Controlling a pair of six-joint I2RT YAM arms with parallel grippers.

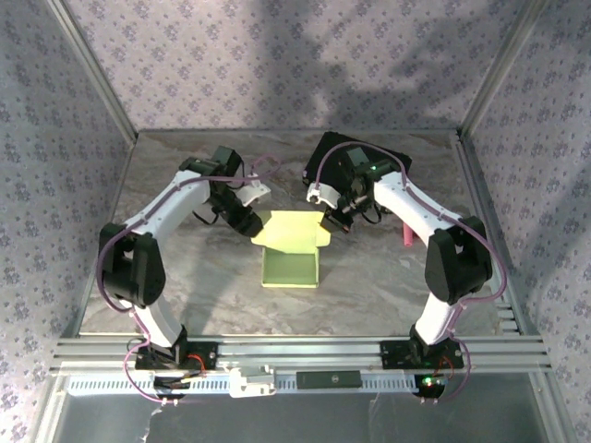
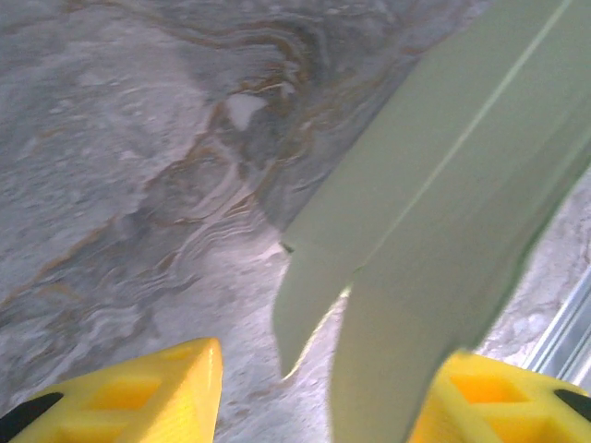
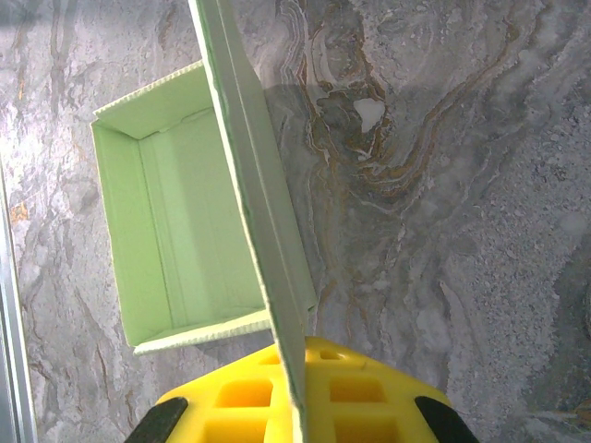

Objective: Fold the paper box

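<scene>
- Left of the paper box [image 1: 291, 268], the left gripper [image 1: 247, 221] hovers at the left end of the raised lid flap [image 1: 288, 228]. Its wrist camera shows the yellow fingers [image 2: 157, 397] standing apart. The pale card passes between them, close to the right-hand finger, and neither finger pinches it.
- The paper box sits mid-table [image 1: 222, 305], between the two arms. Its open tray [image 3: 175, 249] lies toward the arm bases, and the lid flap rises from the tray's far wall. Box and flap together run long from near to far, while the flap's own length runs left to right, from one gripper to the other.
- At the right end of the flap, the right gripper [image 3: 300, 355] is clamped shut on the card, which runs edge-on down into its fingers.
- The coming fold likely turns on swinging the flap from the far side down over the tray. Both grippers stand about equally close to it, but the right one alone has a hold.
- From overhead, the wrists cover both sets of fingertips. In the left wrist view the flap is blurred and cut off at the frame edge, and its tuck tabs are hard to make out.
- Right of the box and beyond it, a black box [image 1: 397, 157] is partly covered by the right arm. A small pink object [image 1: 404, 236] is too small to identify.
</scene>
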